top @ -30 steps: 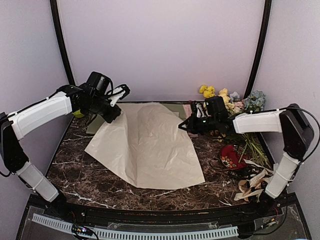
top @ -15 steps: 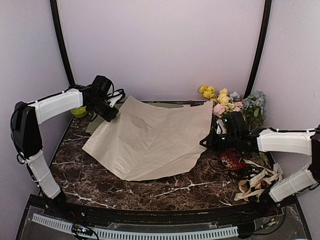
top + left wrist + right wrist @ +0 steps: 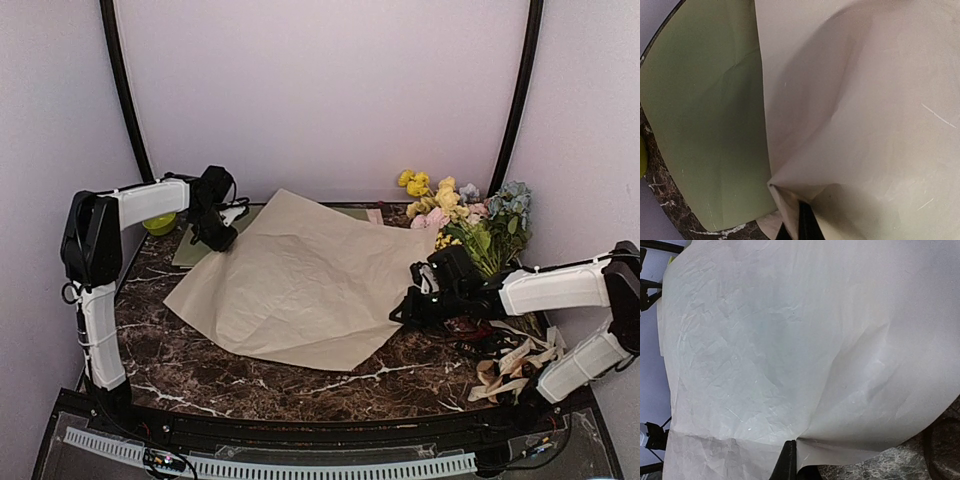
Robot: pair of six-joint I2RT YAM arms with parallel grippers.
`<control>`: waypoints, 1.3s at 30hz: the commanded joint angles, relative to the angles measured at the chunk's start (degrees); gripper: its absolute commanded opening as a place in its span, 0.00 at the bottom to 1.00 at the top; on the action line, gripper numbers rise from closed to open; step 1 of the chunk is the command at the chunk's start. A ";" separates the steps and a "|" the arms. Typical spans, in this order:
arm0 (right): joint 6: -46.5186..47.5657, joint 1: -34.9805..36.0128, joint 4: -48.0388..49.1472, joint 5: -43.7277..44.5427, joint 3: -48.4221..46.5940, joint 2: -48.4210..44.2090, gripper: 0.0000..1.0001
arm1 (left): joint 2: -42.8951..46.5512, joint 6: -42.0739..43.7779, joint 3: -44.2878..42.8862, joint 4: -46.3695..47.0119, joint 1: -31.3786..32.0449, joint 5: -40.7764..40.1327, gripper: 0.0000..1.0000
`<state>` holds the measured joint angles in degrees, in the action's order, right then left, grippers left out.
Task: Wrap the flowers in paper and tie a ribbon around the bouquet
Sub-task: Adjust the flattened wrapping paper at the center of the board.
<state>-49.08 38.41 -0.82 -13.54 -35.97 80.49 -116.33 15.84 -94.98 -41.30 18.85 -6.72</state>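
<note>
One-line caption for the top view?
Left gripper and right gripper each pinch an edge of the paper; flowers sit at right.

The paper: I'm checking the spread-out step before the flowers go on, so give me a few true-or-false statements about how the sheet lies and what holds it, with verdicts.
1. The paper lies beige side up on the table. True.
2. The left hand is shut on the paper's far left edge. True.
3. The right hand is open and clear of the paper. False: it is shut on the sheet's right edge.
4. The flowers lie on the paper. False: they are at the table's far right, not on the sheet.
5. A green sheet lies under the paper's far left part. True.
</note>
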 commanded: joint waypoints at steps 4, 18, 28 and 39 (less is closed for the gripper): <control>-1.60 2.08 0.82 0.57 0.88 0.46 0.00 | -2.80 0.75 -5.37 -5.03 -0.34 -3.42 0.00; 6.62 2.10 -21.05 13.75 -7.44 -10.89 0.42 | -0.83 -0.30 -8.01 -2.59 -0.33 -12.30 0.91; 18.35 -0.45 -23.24 16.86 -22.89 1.63 0.59 | 6.99 -12.24 4.19 -5.95 11.17 -7.29 0.85; 28.57 -0.95 -28.51 18.45 -35.08 23.11 0.54 | 17.95 -23.97 29.00 2.81 16.04 0.61 0.73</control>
<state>-24.69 37.71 -27.11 3.66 -68.71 100.51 -104.92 -3.09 -69.78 -42.17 35.99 -7.29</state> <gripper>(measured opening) 0.546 0.731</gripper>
